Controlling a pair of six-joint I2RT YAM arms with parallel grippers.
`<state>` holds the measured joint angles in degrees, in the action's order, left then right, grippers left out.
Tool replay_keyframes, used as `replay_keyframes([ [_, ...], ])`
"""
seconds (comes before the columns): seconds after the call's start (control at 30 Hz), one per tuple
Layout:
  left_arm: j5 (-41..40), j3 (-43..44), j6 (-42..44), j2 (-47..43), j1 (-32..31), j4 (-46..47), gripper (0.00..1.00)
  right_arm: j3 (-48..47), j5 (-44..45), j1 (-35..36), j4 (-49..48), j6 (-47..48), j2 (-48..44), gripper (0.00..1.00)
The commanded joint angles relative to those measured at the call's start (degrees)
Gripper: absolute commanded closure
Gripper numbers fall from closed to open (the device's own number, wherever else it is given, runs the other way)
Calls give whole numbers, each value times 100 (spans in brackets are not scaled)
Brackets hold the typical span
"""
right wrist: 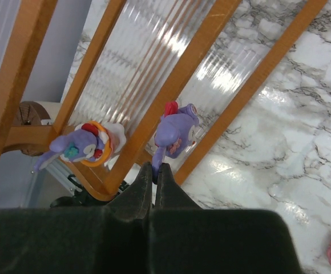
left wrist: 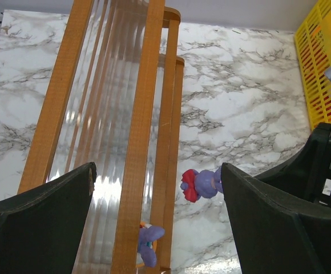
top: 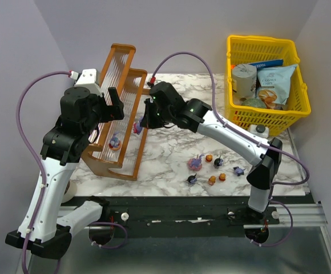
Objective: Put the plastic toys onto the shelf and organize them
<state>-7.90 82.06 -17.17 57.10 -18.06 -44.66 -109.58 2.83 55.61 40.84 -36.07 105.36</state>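
Observation:
The shelf [top: 117,74] is a stepped wooden rack with clear ribbed tiers at the table's left. My right gripper [top: 144,121] is shut on a purple figurine with a red bow [right wrist: 174,134], pinching its thin tail, and holds it over the shelf's lowest tier. A second purple figurine with an orange ring [right wrist: 80,147] sits on the tier one step up, also visible in the top view [top: 114,141]. My left gripper [top: 115,104] is open and empty above the shelf. Several small toys [top: 213,168] in purple, dark and orange lie on the marble.
A yellow mesh basket [top: 263,43] with snack packets and a can stands at the back right. A white bottle with a black cap [top: 260,130] stands in front of it. Grey walls close in the left, back and right.

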Motion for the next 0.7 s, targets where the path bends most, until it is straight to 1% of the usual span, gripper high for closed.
replay_keyframes([
  [0.0,-185,143,65,-120,22,28,1,-485,-195,72,21,-66,274,99],
  [0.1,-203,152,73,-120,14,10,1,-547,-55,107,-181,-84,388,99],
  [0.37,-282,187,73,-85,14,-16,1,-986,323,116,-270,-66,722,99],
  [0.5,-448,266,-6,20,22,-139,1,-1661,464,116,-155,-75,1100,99],
  [0.67,-712,337,-102,64,14,-227,1,-2189,789,116,-94,-75,1539,99],
])
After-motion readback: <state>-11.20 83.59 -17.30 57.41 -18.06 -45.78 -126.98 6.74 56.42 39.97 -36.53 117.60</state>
